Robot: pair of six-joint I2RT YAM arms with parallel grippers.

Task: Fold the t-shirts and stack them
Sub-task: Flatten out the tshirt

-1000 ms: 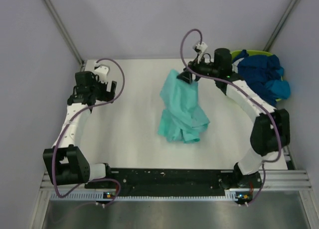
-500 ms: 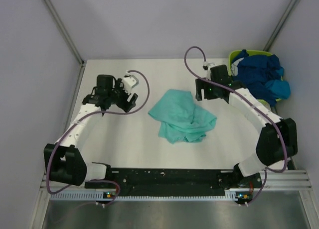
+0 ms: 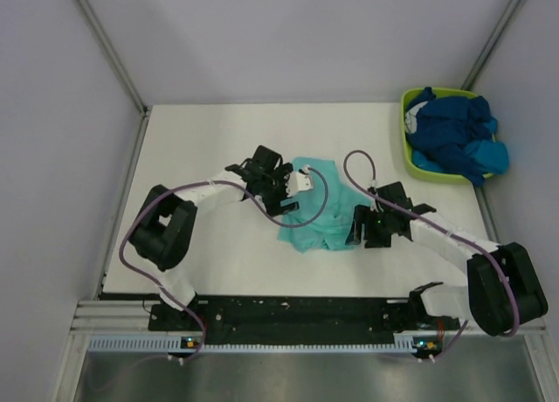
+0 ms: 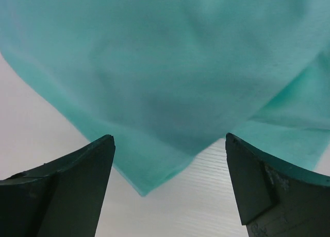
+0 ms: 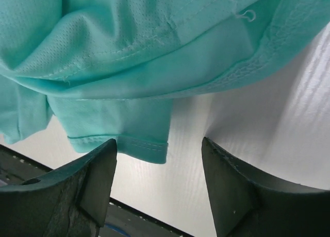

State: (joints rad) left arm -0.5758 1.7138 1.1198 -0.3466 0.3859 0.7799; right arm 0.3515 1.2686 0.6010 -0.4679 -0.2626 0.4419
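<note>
The mint t-shirt (image 3: 325, 217) lies crumpled in a heap on the white table, mid-front. My left gripper (image 3: 288, 197) is at its left edge. In the left wrist view it (image 4: 170, 139) is open and low over the table, with a folded corner of the mint t-shirt (image 4: 154, 82) between the fingers, not gripped. My right gripper (image 3: 355, 230) is at the heap's right edge. In the right wrist view it (image 5: 159, 144) is open, with a hemmed edge of the mint t-shirt (image 5: 149, 51) just ahead of the fingertips. The navy and blue t-shirts (image 3: 456, 133) are piled in the tub.
The lime-green tub (image 3: 407, 144) stands at the back right corner. Purple cables loop over both arms above the heap. Grey walls close the table on three sides. The black base rail (image 3: 288, 313) runs along the near edge.
One second ago my right gripper held the mint t-shirt up at the back; it then let it fall. Both arms have since moved in and down to the heap's sides.
</note>
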